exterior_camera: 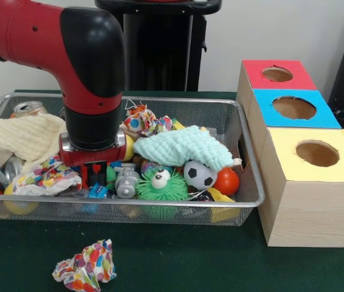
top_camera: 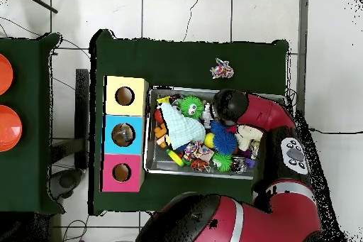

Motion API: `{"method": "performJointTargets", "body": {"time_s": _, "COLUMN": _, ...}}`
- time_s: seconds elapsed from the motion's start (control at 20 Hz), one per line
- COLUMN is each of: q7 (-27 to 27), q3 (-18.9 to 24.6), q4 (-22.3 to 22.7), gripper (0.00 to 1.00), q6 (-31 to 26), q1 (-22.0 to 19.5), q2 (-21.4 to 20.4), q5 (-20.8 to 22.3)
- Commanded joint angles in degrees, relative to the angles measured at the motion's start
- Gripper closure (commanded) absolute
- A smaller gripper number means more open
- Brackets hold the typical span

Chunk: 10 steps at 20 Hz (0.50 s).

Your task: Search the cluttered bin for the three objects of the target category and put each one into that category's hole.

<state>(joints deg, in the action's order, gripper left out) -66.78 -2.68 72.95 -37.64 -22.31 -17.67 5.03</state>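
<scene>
My gripper [exterior_camera: 96,173] is down inside the wire bin [exterior_camera: 251,201], left of centre, between a colourful paper wad [exterior_camera: 47,176] and a silver toy [exterior_camera: 125,180]. Clutter hides its tips. A green spiky ball with an eye [exterior_camera: 160,185], a soccer ball [exterior_camera: 199,175] and an orange ball [exterior_camera: 227,181] lie at the front right. A mint cloth [exterior_camera: 181,149] lies in the bin's right half. The wooden box to the right has a red hole [exterior_camera: 276,74], a blue hole [exterior_camera: 293,107] and a yellow hole [exterior_camera: 316,153]. In the overhead view the arm's wrist [top_camera: 228,106] hides the gripper.
A cream towel [exterior_camera: 20,137] and cans [exterior_camera: 29,108] fill the bin's left end. Another paper wad [exterior_camera: 144,120] lies at the back. A crumpled colourful paper [exterior_camera: 86,267] sits on the green table outside the bin [top_camera: 222,69]. A blue spiky ball [top_camera: 225,140] shows from overhead.
</scene>
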Motion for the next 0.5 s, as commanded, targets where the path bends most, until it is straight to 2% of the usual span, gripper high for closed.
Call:
{"method": "performJointTargets", "body": {"time_s": 0.05, "q7": -10.86, "q3": 2.76, "q4": -1.79, "gripper": 1.00, "q6": 2.29, "q1": -0.70, "q2": 2.31, "q5": -1.57}}
{"method": "performJointTargets", "body": {"time_s": 0.25, "q7": -11.05, "q3": 2.59, "q4": -1.43, "gripper": 1.00, "q6": 1.10, "q1": -0.59, "q2": 1.27, "q5": -1.91}}
{"method": "performJointTargets", "body": {"time_s": 0.5, "q7": -10.90, "q3": 0.57, "q4": 0.33, "gripper": 1.00, "q6": -6.54, "q1": 0.70, "q2": -5.68, "q5": -2.38}}
